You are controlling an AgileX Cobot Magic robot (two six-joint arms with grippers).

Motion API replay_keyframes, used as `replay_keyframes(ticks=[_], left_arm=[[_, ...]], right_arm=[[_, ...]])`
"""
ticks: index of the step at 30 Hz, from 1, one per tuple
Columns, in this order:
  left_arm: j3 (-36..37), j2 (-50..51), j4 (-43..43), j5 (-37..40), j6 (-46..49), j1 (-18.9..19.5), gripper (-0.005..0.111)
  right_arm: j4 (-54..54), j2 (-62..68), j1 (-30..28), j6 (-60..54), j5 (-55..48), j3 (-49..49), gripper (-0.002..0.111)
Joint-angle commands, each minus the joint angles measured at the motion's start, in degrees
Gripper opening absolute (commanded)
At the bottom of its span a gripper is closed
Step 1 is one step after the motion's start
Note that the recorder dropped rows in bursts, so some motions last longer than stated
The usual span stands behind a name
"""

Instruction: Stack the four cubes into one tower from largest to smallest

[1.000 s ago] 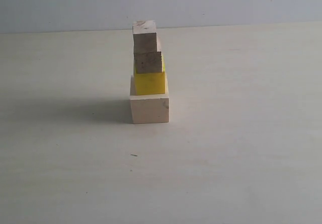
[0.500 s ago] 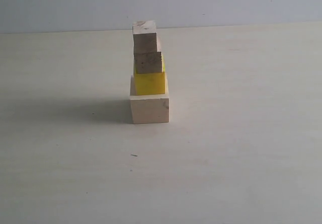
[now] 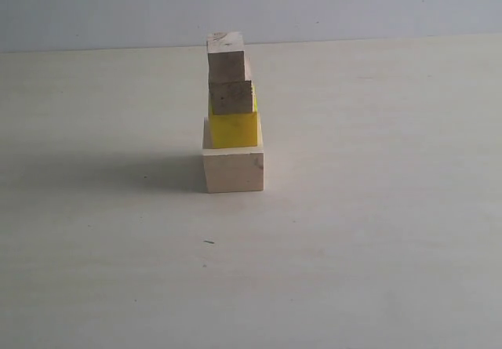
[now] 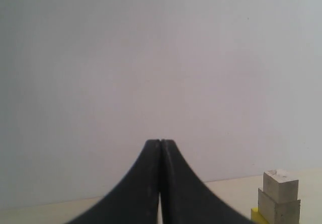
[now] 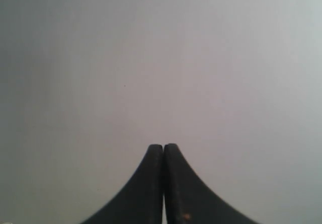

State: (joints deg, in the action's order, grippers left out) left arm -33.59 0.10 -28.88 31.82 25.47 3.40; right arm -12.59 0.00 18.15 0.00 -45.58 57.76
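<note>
tower stands on the tabletop, yellow cube above its big pale base; left tool and right tool each pressed together.

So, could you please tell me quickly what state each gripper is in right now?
Left gripper: closed, holding nothing.
Right gripper: closed, holding nothing.

The largest cube is pale creamy wood. The second cube is bright yellow. The third cube is browner wood with dark speckles, and the top cube is light beige wood. The desk is pale cream and the wall grey-white. The left pincer and right pincer are matte black.
</note>
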Motion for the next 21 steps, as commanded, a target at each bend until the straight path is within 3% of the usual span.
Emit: replay_keyframes(ticks=[1,10,13,16,21], left_arm=[[0.3,-0.1,0.0,0.1,-0.4,0.2,0.0],[0.5,-0.1,0.3,0.2,-0.5,0.2,0.0],[2.9,-0.1,4.1,0.0,-0.8,0.7,0.0],[7.6,-0.1,11.5,-2.7,-7.3,3.5,0.0],[15.9,-0.1,15.7,-11.4,-19.2,7.6,0.0]], right_arm=[[0.1,0.0,-0.2,0.4,-0.2,0.2,0.0],[0.1,0.0,-0.2,0.4,-0.2,0.2,0.0],[0.1,0.0,-0.2,0.4,-0.2,0.2,0.0],[0.1,0.0,-0.2,0.4,-0.2,0.2,0.0],[0.1,0.0,-0.2,0.4,-0.2,0.2,0.0]])
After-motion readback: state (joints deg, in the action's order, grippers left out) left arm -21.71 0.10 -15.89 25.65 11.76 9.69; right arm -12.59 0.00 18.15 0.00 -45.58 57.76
